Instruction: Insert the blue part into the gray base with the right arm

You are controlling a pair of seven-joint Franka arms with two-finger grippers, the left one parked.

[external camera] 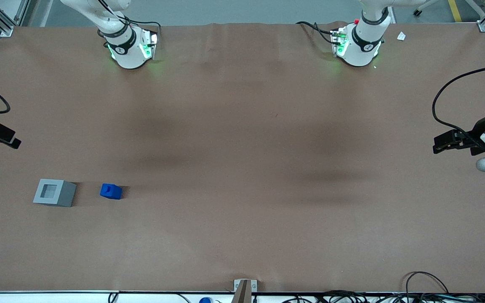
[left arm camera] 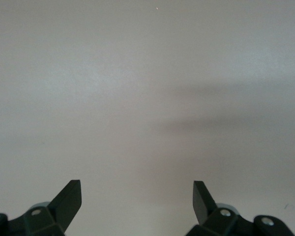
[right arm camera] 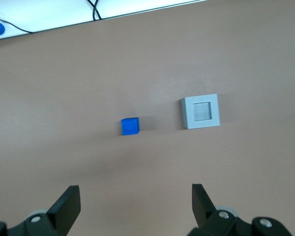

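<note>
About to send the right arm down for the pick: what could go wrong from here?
The claw is open, high above the table, holding nothing.
1. The blue part is small; an off-centre descent could knock it aside.
2. The gray base sits beside it, apart; a wide-open finger might nudge it.

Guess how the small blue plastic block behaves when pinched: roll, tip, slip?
The small blue plastic block looks rigid and flat-sided, so rolling seems unlikely. It sits squat; probably stable. Smooth plastic may slip. The open claw hangs well above it, empty.
</note>
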